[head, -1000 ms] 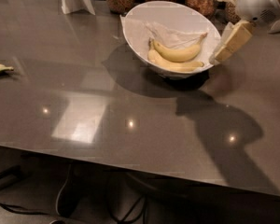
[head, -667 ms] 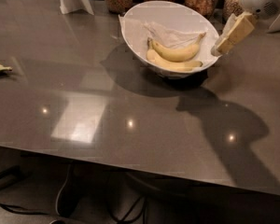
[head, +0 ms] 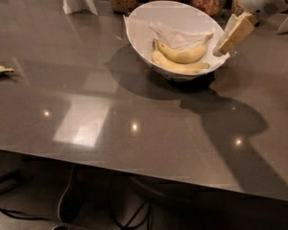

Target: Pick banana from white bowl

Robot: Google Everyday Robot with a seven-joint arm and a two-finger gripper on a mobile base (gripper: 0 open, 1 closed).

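Okay, we saw the gripper (head: pixel 233 35) at upper right of the frame, just beside the white bowl (head: pixel 139 18)'s right rim, holding nothing; it stood fully open. The banana (head: pixel 182 55) lay inside, against a paler banana (head: pixel 177 67). We judged two risks: bumping the rim could shove the bowl, and a low reach could catch the wrong banana.

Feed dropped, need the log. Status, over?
Pincer at white bowl right rim, off the fruit. Banana lying inside, not gripped. Paler banana close alongside it.
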